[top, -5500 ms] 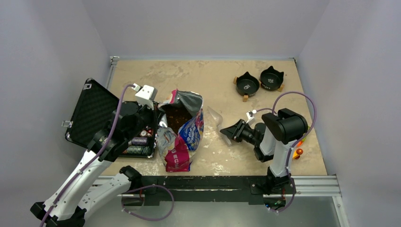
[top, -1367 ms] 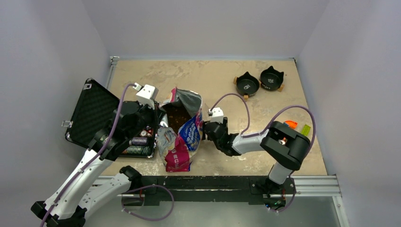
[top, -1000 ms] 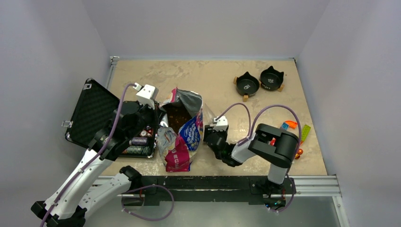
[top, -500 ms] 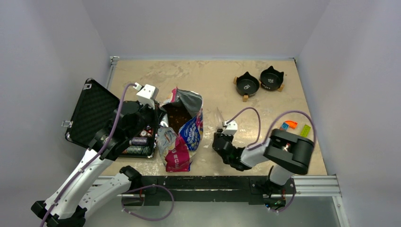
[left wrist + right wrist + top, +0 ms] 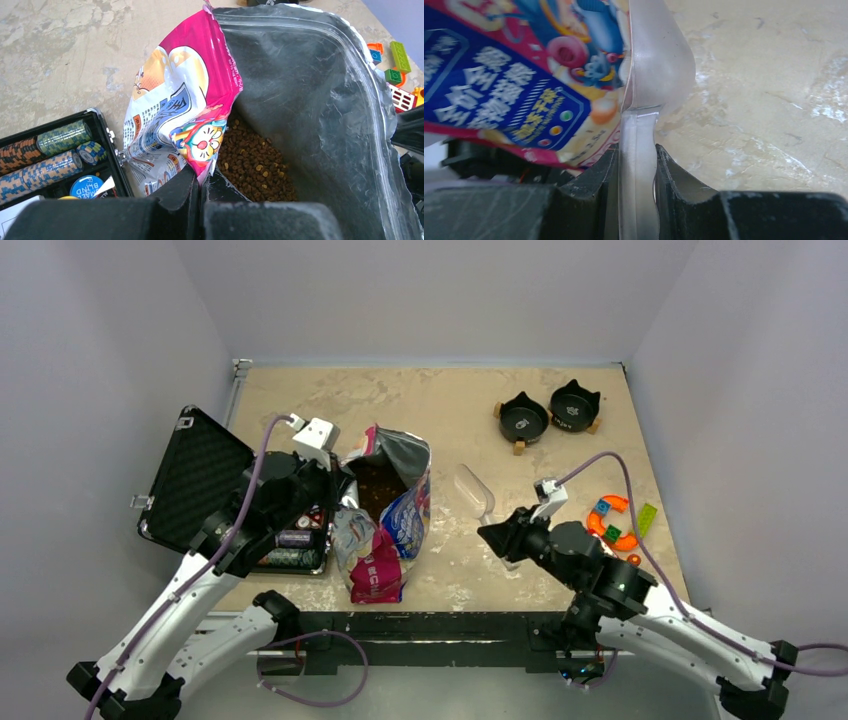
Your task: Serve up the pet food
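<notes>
**While the bag is pinned open, the scoop stands outside it**

Because the left jaws are pinched shut on the rim of the foil bag [image 5: 385,530], left of centre in the top view, its mouth gapes and the brown pet food [image 5: 374,492] shows inside. Right of centre, the right jaws grip the handle of a clear scoop [image 5: 473,490]. Its bowl points to the upper left, just beside the bag but outside it, probably lined up for a dip. A pair of black bowls [image 5: 523,422] sits side by side at the upper right. They look empty.

In the left wrist view, the jaws at the bottom edge clamp the bag's [image 5: 175,110] pink flap. This pulls one wall aside and bares the kibble [image 5: 252,167] at centre. The bag's right side is cut off, and how deep the food lies is unclear. Poker chips [image 5: 52,150] lie at the lower left.

In the right wrist view, the jaws at bottom centre are closed on the scoop [image 5: 659,60] handle, and its bowl rises to the top edge. The bag's [image 5: 499,85] printed face fills the upper left, with bare surface [image 5: 774,100] on the right. Whether scoop and bag touch I cannot tell, and the bag's mouth is out of frame.
</notes>
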